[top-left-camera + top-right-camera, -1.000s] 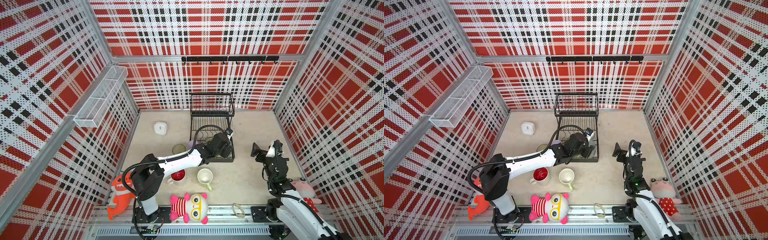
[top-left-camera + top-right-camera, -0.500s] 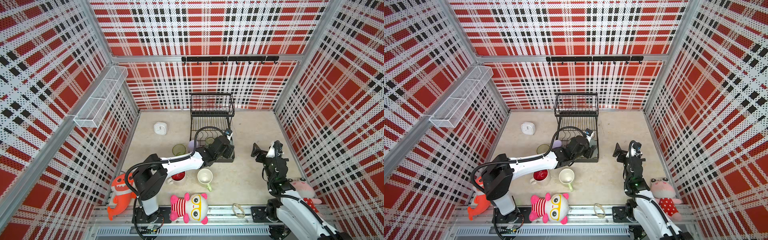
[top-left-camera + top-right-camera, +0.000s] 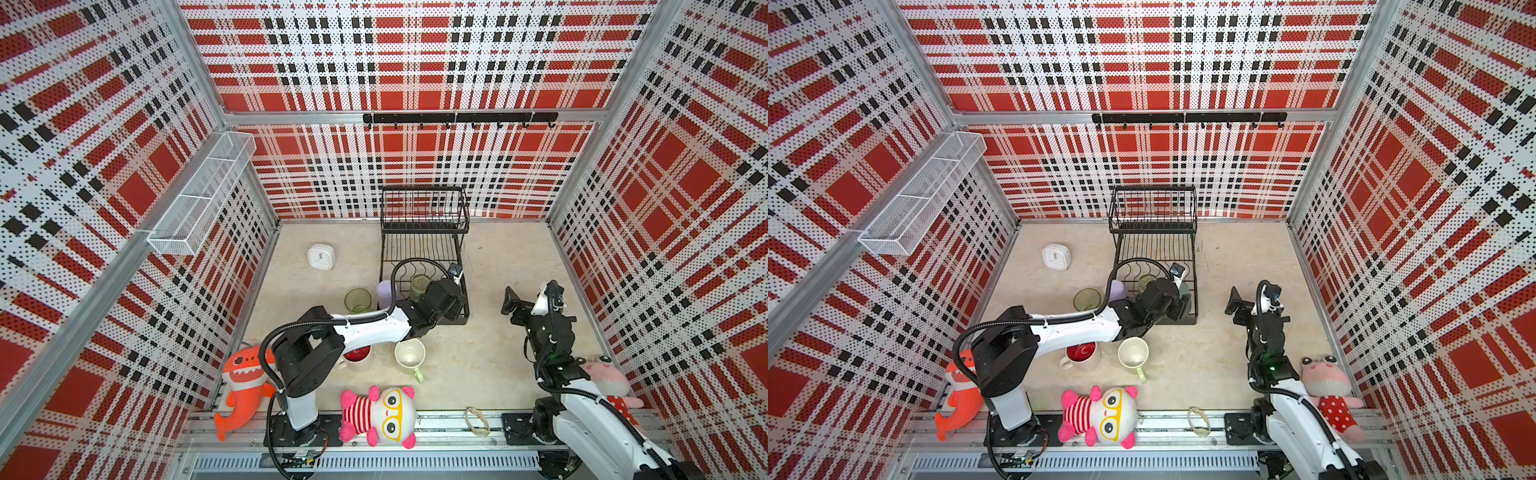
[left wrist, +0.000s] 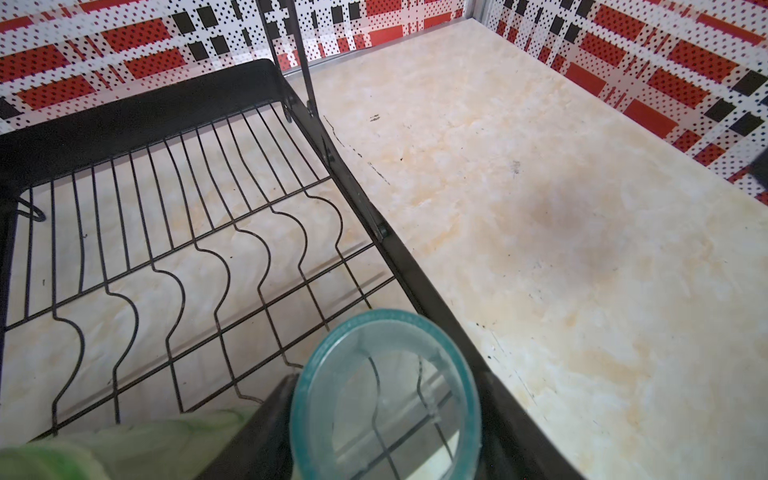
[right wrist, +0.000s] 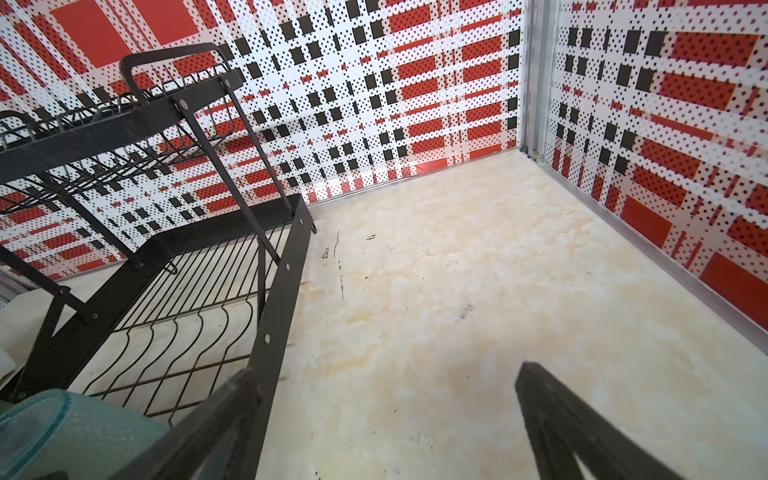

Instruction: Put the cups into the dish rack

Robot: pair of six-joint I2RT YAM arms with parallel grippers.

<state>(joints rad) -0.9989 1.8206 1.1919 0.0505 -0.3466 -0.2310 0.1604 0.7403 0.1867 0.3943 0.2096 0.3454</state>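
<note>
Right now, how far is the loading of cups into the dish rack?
Done: one green ribbed tumbler stands in the dish rack. In hand: the left gripper holds the small teal cup at the rack's near corner. Left on the table: second green tumbler, white mug, pale green mug. The lavender tumbler at the rack's edge: unclear whether inside.
</note>
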